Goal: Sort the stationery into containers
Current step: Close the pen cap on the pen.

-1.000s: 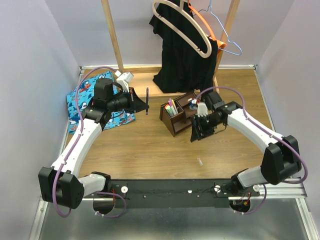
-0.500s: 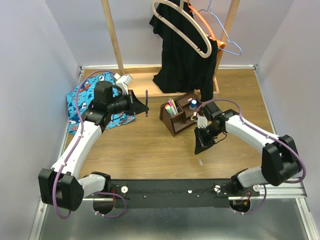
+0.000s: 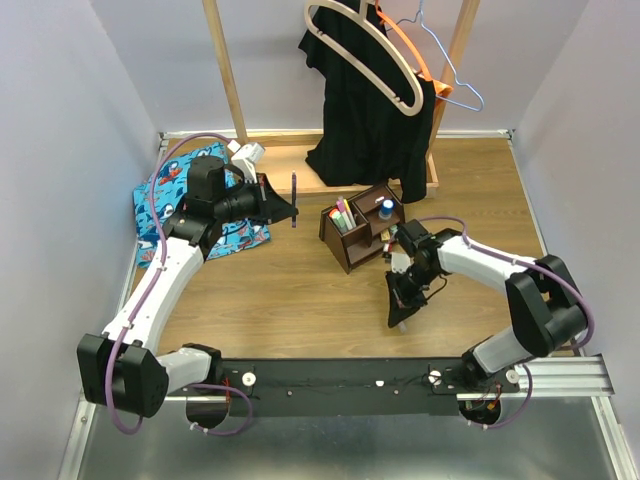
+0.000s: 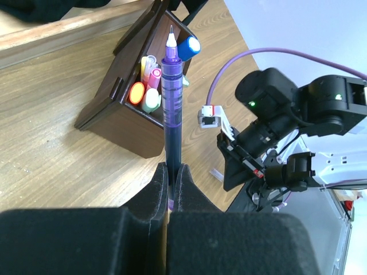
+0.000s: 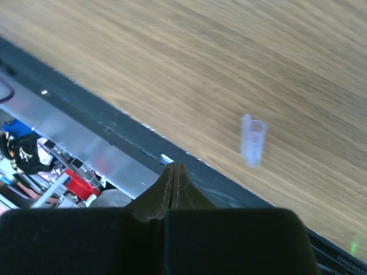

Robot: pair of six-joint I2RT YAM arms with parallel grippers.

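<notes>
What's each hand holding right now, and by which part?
The left hand grips the purple pen by its back end. The right hand is shut, holding nothing; a clear cap lies loose nearby.

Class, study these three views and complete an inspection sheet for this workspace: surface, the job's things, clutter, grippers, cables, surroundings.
Surface: wooden table, no spills seen.
Job's things: dark organizer holds markers and a blue bottle; purple pen is outside it.
Clutter: small clear cap lying on the table; blue patterned cloth at back left.
Grippers: left gripper shut on the purple pen; right gripper shut, empty, beside the cap.
Cables: purple cables run along both arms.
Surroundings: black garment and hangers on a rack behind.
</notes>
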